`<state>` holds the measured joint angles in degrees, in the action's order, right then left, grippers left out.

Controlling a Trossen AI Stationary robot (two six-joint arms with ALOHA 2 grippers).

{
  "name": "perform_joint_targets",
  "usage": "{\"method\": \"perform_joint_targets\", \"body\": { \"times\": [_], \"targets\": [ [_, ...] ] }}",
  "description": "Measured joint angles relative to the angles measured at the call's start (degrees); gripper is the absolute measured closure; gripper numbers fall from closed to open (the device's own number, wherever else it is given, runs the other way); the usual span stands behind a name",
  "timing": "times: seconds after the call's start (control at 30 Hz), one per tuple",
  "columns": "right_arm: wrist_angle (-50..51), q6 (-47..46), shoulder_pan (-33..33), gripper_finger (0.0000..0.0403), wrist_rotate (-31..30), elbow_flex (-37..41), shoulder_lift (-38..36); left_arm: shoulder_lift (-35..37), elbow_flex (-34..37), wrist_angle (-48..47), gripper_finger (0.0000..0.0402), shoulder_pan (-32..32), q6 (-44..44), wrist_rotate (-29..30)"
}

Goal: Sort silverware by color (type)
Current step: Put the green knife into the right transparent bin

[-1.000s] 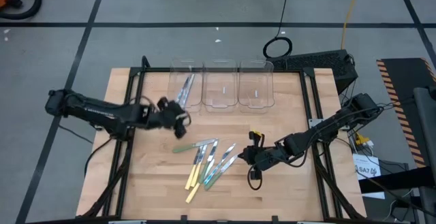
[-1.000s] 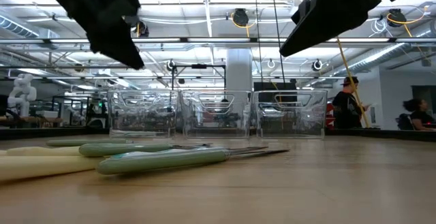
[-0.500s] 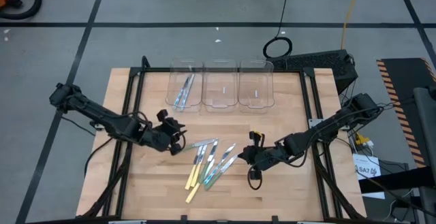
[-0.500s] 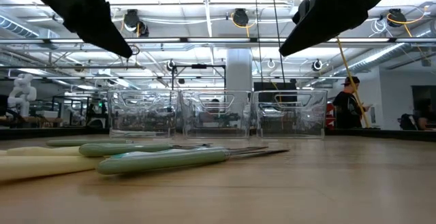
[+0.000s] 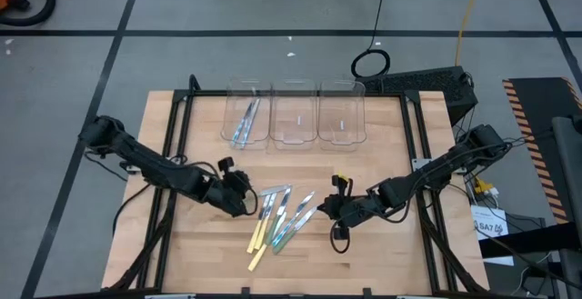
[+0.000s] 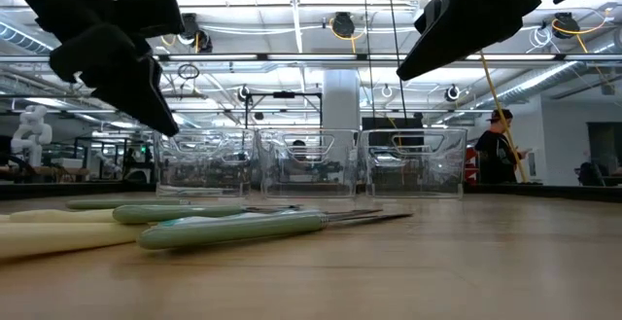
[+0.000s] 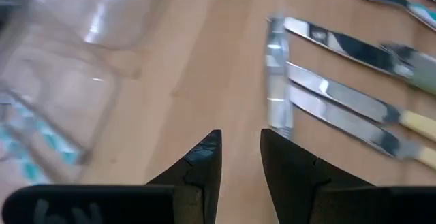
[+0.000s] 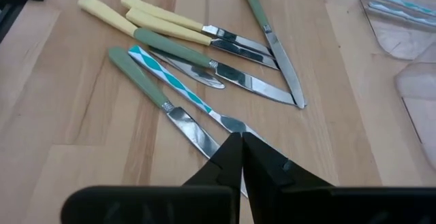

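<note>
The silverware lay in a loose pile near the middle of the table in the high view, with most pieces running on a slant from lower left to upper right, handles low and silver ends high. One green knife lay almost flat across the top of the pile, with its handle to the left. The right wrist view showed the pile best: three yellow knives, three green ones and one blue-patterned piece, seven in all. Three clear bins stood in a row in the upper middle of the high view. The left bin held two blue pieces, which pointed nearly up and down the frame; the other two bins looked bare. The low view showed only green and yellow handles lying sideways at the lower left, with the bins behind them and a person far back at the right. The left gripper was just left of the pile, and in the left wrist view its fingers stood a narrow way apart, holding nothing. The right gripper was just right of the pile, with its fingers pressed together and nothing in them.
</note>
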<state>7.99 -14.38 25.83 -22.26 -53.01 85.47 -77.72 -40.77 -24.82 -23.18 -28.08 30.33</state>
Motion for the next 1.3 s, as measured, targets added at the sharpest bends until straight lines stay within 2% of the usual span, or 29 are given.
{"method": "perform_joint_targets", "body": {
  "times": [0.17, 0.3, 0.4, 0.5, 0.6, 0.73, 1.13, 1.3],
  "targets": [
    [0.0, -0.9, 0.0, 0.0394, 0.0, 0.0, 0.0, -1.8, 0.0, 5.7, 0.0284, 0.2, 2.6, -2.3],
    [0.0, -0.9, 0.0, 0.0394, 0.0, 0.0, 0.0, -3.2, 0.0, 7.0, 0.0252, 0.7, 4.2, -2.5],
    [0.0, -1.0, 0.0, 0.0394, 0.0, 0.0, 0.0, -5.2, 0.0, 7.1, 0.0227, 1.0, 5.4, -5.1],
    [0.2, -1.0, 0.0, 0.0394, 0.1, 0.0, 0.0, -8.1, 0.0, 8.6, 0.0215, 1.0, 6.9, -5.3],
    [0.2, -1.0, 0.0, 0.0394, 0.1, 0.0, 0.0, -11.4, 0.0, 9.9, 0.0213, 1.9, 8.3, -5.6],
    [0.2, -0.3, 0.0, 0.0394, 0.1, 0.0, 0.0, -14.8, 0.0, 10.0, 0.0213, 3.9, 8.6, -9.1],
    [0.2, 0.1, 0.1, 0.0394, 0.1, 0.0, 0.0, -16.3, -0.2, 12.8, 0.0214, 8.9, 6.8, -16.3],
    [0.3, -2.3, 0.1, 0.0394, 0.1, 0.0, 0.0, -16.4, -0.2, 11.3, 0.0250, 10.3, 6.1, -19.2]
  ]
}}
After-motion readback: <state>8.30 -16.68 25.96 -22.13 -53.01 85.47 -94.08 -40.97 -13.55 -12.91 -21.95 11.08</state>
